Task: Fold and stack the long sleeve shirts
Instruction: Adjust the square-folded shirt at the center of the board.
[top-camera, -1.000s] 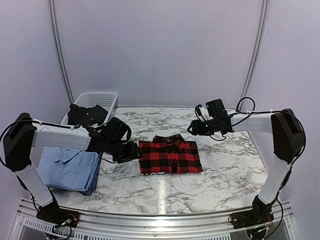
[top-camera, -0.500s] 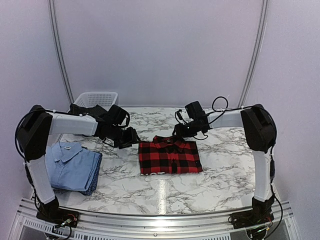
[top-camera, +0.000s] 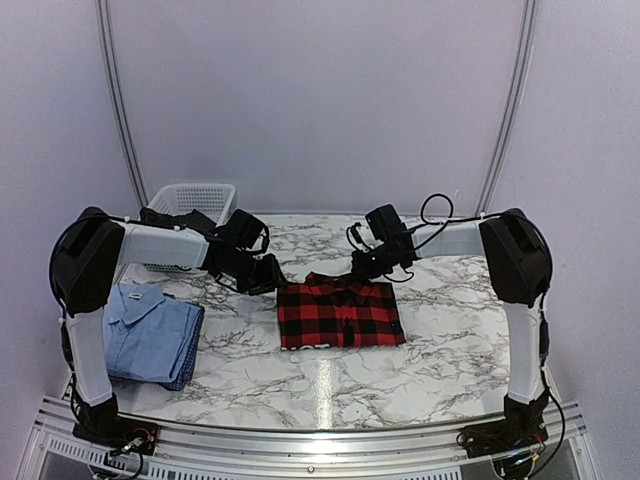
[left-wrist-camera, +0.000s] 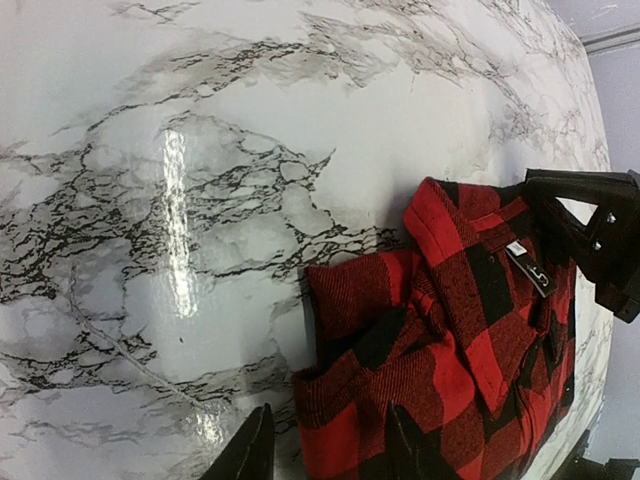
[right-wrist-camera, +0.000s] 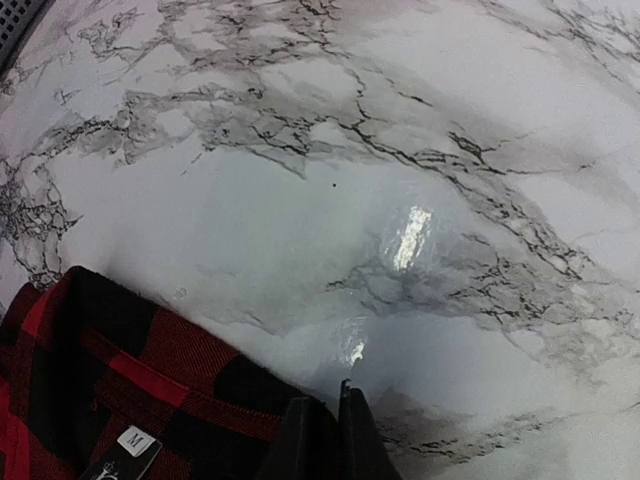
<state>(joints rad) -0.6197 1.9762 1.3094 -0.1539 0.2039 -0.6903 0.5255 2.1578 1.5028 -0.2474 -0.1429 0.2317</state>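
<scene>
Flannel shirt (top-camera: 340, 312), red-and-black check, lies folded at the middle of the surface (top-camera: 430, 340), collar toward the far edge. The left tool (left-wrist-camera: 328, 425) straddles its far left corner, jaws partly open with cloth between them and bare marble showing beside one finger, so nothing is gripped. The right tool (right-wrist-camera: 322, 408) sits at the right side of the collar, closed almost to nothing; whether it has caught cloth I cannot tell. I judge this a two-point pickup: both tools should bite all layers equally deep and rise together, or the fold will sag open. The light blue shirt (top-camera: 150, 335) lies folded at the near left corner, the likely stack base. A white mesh basket (top-camera: 195, 192) stands at the far left corner; the left arm hides part of its inside.
</scene>
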